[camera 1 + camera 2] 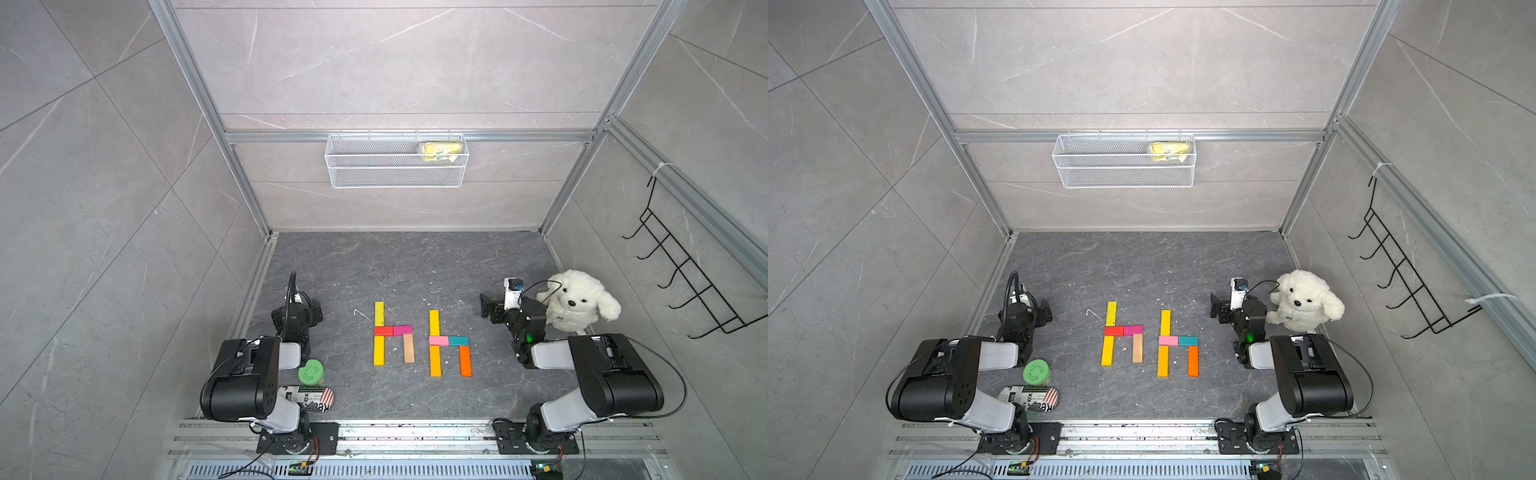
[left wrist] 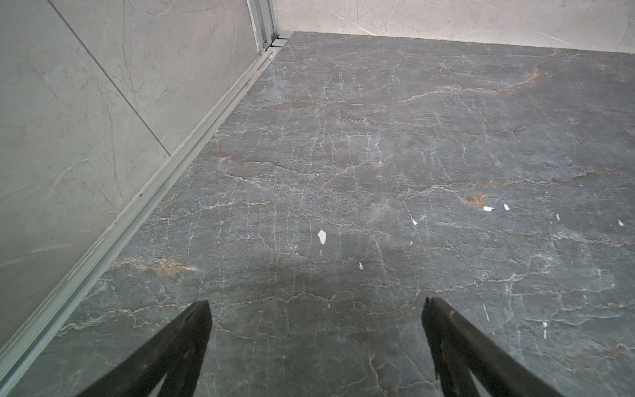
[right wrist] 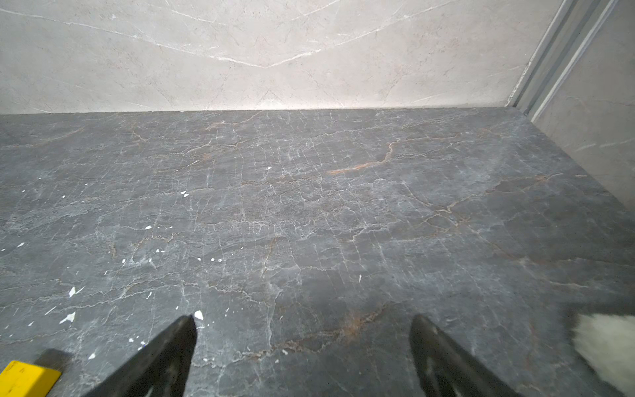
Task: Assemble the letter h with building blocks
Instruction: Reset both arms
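Your left gripper (image 2: 316, 302) is spread wide with nothing between its fingers, pointed at bare dark table (image 2: 378, 154) beside the left wall (image 2: 86, 120). Your right gripper (image 3: 304, 318) is equally wide and empty, with the white toy dog (image 1: 575, 305) just beside that arm. The building blocks (image 1: 383, 331) lie flat between the arms, well apart from both grippers. In both top views they form two letters h side by side: one ends in a tan leg (image 1: 409, 348), the other in an orange leg (image 1: 465, 360). A green-lidded jar (image 1: 311, 371) and a lying can (image 1: 309, 399) sit beside your left arm.
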Motion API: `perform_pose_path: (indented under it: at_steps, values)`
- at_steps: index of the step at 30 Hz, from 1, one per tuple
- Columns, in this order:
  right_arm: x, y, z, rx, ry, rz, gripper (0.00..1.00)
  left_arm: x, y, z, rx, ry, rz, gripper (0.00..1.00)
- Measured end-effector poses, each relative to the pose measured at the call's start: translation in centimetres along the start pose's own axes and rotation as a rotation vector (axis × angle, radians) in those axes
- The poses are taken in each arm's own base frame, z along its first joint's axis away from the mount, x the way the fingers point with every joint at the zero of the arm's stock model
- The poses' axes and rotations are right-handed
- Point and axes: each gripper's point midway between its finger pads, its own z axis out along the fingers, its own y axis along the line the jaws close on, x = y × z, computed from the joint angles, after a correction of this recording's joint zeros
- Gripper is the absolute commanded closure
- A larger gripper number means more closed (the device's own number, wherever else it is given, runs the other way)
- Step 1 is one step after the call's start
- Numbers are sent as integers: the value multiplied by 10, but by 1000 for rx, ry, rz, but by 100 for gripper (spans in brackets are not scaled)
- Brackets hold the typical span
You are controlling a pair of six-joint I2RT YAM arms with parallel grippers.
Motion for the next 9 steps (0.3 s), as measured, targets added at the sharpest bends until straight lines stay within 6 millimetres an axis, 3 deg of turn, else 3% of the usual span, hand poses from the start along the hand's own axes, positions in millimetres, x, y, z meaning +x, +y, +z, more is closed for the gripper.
perform_pose_path:
  at_steps: [9]
  values:
    - [3,5,1,-13,16,-18,0,0,0,0,0,0,0,0]
